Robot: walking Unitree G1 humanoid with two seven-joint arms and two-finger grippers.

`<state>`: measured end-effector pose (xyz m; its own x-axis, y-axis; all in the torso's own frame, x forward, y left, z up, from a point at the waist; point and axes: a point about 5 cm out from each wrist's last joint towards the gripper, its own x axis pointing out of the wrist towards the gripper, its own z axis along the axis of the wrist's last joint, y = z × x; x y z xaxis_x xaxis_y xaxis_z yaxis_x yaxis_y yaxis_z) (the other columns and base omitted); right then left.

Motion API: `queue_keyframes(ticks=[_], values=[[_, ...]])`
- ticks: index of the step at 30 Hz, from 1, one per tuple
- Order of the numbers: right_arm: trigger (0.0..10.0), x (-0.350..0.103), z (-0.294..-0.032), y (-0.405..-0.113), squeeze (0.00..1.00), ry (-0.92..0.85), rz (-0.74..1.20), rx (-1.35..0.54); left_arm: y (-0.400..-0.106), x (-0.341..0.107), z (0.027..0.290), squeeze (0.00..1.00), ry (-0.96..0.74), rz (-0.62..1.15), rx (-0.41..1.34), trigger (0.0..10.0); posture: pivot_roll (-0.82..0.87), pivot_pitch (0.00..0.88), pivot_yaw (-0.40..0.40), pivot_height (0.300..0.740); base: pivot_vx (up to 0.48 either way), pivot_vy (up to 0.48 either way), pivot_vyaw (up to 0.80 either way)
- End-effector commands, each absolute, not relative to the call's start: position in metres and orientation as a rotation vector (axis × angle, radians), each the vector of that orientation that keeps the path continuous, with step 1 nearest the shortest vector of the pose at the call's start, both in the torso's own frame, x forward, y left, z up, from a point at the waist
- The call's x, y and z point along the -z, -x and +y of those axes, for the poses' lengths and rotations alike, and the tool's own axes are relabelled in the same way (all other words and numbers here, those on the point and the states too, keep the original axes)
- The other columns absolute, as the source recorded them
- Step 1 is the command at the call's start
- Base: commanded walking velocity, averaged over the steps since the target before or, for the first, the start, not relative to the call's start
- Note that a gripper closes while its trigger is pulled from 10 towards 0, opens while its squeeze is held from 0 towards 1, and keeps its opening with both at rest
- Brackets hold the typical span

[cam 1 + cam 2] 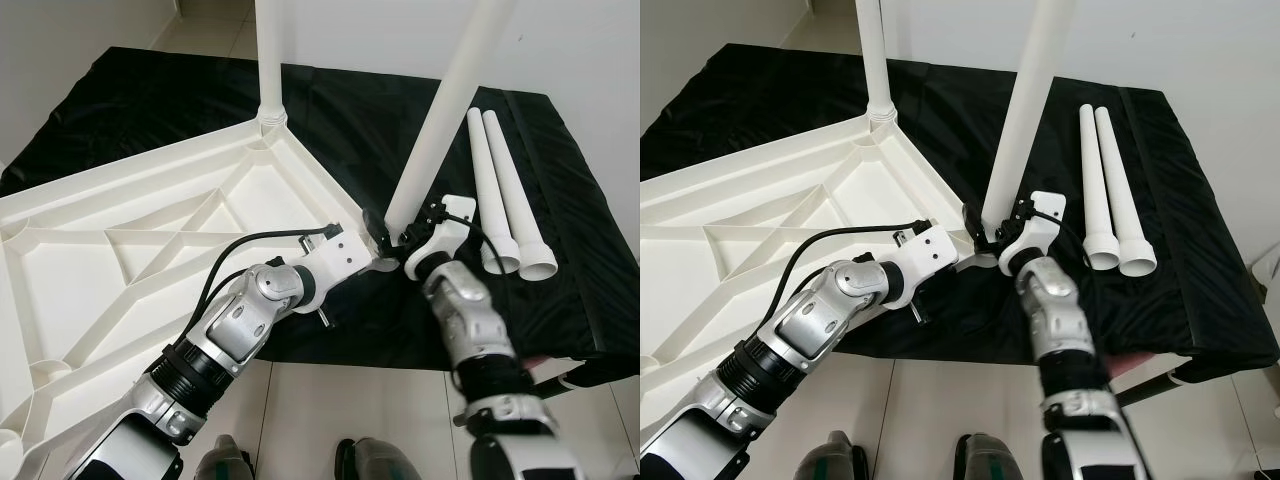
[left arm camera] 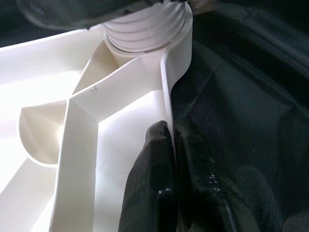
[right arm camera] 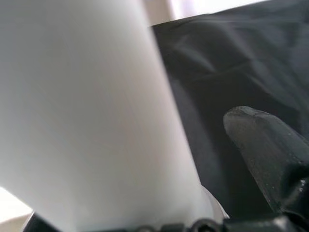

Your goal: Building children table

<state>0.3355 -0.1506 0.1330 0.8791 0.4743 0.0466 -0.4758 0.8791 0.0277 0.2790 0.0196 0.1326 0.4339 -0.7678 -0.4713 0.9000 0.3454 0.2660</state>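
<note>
The white tabletop [image 1: 150, 240] lies upside down on black cloth. One white leg [image 1: 270, 60] stands upright in its far corner. A second leg [image 1: 440, 110] leans over the near right corner, its ribbed base [image 2: 145, 34] at the socket. My left gripper [image 2: 169, 129] is shut on the tabletop rim [image 2: 166, 92] just below that corner. My right gripper [image 1: 392, 240] sits at the leaning leg's base. In the right wrist view the leg [image 3: 96, 111] is close up, and one finger [image 3: 260, 140] stands apart from it with cloth showing between.
Two loose white legs [image 1: 505, 190] lie side by side on the black cloth [image 1: 560, 150] to the right. The cloth's front edge [image 1: 400, 360] drops to pale floor tiles. My feet [image 1: 350, 462] show below.
</note>
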Motion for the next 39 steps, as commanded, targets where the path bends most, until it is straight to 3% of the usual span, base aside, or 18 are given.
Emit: queue_keyframes(ticks=[1, 14, 26, 27, 28, 29, 39], values=[[10.0, -0.140, -0.141, -0.339, 0.00, 0.010, -0.065, -0.602, -0.263, -0.128, 0.002, 0.00, -0.543, 0.302, 1.269, 10.0, -0.05, 0.017, -0.004, 0.740, 0.000, 0.000, 0.00], [10.0, -0.122, -0.135, -0.346, 0.00, 0.027, 0.035, -0.742, -0.260, -0.127, 0.003, 0.00, -0.551, 0.311, 1.298, 10.0, -0.05, 0.019, 0.006, 0.740, 0.000, 0.000, 0.00], [10.0, -0.113, -0.141, -0.355, 0.00, 0.047, 0.067, -0.698, -0.258, -0.126, 0.003, 0.00, -0.560, 0.316, 1.315, 10.0, -0.04, 0.015, 0.014, 0.740, 0.000, 0.000, 0.00], [6.7, -0.114, -0.141, -0.355, 0.00, 0.037, 0.063, -0.703, -0.258, -0.126, 0.004, 0.00, -0.561, 0.316, 1.316, 10.0, -0.05, 0.016, 0.014, 0.740, 0.000, 0.000, 0.00], [0.9, -0.114, -0.141, -0.355, 0.00, 0.027, 0.056, -0.712, -0.257, -0.126, 0.003, 0.00, -0.561, 0.316, 1.317, 10.0, -0.05, 0.018, 0.013, 0.740, 0.000, 0.000, 0.00], [0.0, -0.115, -0.141, -0.355, 0.00, 0.015, 0.050, -0.719, -0.257, -0.126, 0.003, 0.00, -0.561, 0.317, 1.318, 10.0, -0.05, 0.018, 0.013, 0.740, 0.000, 0.000, 0.00], [0.0, -0.114, -0.145, -0.353, 0.00, -0.022, 0.027, -0.714, -0.256, -0.125, 0.003, 0.00, -0.556, 0.319, 1.318, 10.0, -0.05, 0.023, 0.006, 0.740, 0.000, 0.000, 0.00]])
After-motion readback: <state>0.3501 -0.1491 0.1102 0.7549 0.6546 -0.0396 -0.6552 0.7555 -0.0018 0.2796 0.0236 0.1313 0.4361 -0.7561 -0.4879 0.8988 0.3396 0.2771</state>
